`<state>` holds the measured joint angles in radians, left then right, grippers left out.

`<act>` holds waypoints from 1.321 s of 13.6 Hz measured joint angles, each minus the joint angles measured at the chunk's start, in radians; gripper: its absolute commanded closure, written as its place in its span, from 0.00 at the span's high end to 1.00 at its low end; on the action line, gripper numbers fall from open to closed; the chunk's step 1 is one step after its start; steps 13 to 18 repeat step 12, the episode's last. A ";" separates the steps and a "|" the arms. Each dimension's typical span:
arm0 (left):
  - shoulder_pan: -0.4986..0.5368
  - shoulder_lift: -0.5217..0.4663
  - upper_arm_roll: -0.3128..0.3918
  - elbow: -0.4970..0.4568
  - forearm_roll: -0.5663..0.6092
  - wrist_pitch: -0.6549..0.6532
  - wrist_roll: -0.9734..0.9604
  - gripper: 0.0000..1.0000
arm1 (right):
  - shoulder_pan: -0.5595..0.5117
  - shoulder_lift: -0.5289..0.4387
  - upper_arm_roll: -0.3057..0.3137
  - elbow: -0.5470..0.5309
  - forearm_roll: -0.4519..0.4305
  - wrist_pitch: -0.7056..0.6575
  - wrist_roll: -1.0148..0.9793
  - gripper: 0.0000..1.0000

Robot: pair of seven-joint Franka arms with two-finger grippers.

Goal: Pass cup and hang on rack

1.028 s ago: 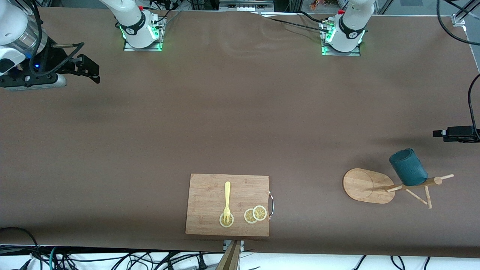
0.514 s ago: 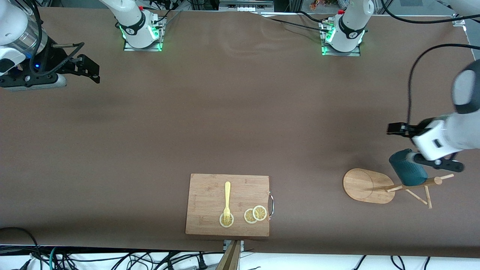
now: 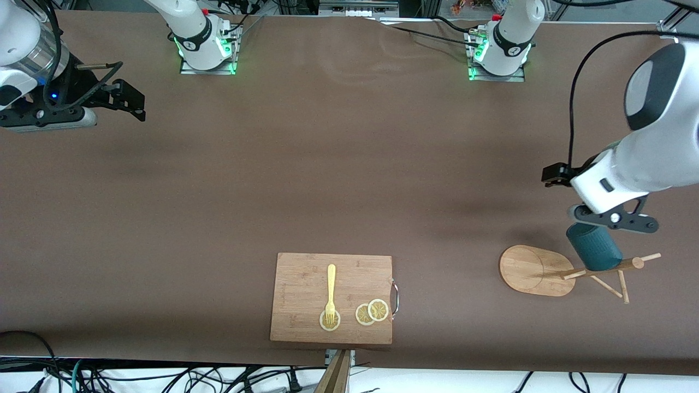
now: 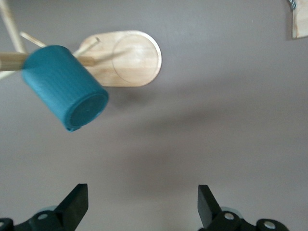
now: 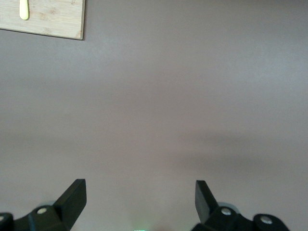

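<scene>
From where I sit at the controls, I see the teal cup [image 3: 594, 248] hanging on the wooden mug rack [image 3: 573, 270], which stands toward the left arm's end of the table. In the left wrist view the cup [image 4: 65, 94] sits tilted on a peg with its closed bottom facing the camera, and the rack's oval base [image 4: 132, 60] lies flat on the brown tabletop [image 3: 327, 174].

My left gripper [image 4: 139, 207] is up in the air over bare table just beside the rack, with its fingers spread wide and nothing between them; it is not touching the cup. My right gripper [image 5: 137, 202] waits over the right arm's end of the table, fingers likewise apart and empty.

Nearer the front camera, about mid-table, I see a rectangular wooden cutting board [image 3: 306, 284] with a metal handle [image 3: 395, 297]. A yellow fork [image 3: 331, 292] lies on it, its tines resting on a lemon slice [image 3: 330, 321], and two more overlapping lemon slices [image 3: 372, 312] sit beside that.
</scene>
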<state>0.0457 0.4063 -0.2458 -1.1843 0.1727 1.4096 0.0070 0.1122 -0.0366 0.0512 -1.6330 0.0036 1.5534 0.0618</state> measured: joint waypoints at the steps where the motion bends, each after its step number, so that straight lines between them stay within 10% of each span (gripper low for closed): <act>1: 0.001 -0.028 0.008 -0.014 -0.006 0.023 0.000 1.00 | 0.000 0.000 0.000 0.000 0.000 0.000 0.000 1.00; 9: 0.003 -0.401 0.131 -0.484 -0.164 0.328 -0.001 1.00 | 0.000 0.000 0.000 0.000 0.000 0.000 0.000 1.00; 18: -0.038 -0.416 0.184 -0.525 -0.171 0.344 -0.001 1.00 | 0.000 0.000 0.000 0.000 0.000 0.000 0.000 1.00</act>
